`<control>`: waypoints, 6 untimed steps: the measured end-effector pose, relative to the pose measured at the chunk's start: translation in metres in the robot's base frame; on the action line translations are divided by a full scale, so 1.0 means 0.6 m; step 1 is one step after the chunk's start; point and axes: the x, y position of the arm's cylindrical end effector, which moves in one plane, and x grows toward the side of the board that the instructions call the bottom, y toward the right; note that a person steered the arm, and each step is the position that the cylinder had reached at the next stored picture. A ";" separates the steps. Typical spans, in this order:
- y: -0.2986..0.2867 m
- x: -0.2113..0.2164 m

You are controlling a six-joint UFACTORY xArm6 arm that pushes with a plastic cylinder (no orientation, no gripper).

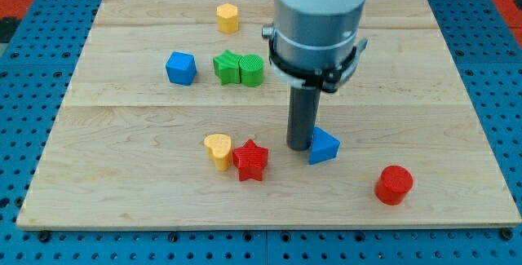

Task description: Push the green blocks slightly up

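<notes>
Presently: two green blocks [239, 68], touching side by side, lie above the worktop [122, 175] centre, toward its top edge, beside a blue cube [180, 68]. My tip [299, 146], a plain rod without fingers, stands well below them, touching a blue triangular block [323, 146]. Judged: push not begun; tip must first get beneath the greens.

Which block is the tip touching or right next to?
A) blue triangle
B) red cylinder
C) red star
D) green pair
A: my tip sits right against the left side of the blue triangle, well below the green blocks.
</notes>
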 end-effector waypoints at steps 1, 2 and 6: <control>-0.007 -0.040; -0.050 -0.090; -0.114 -0.160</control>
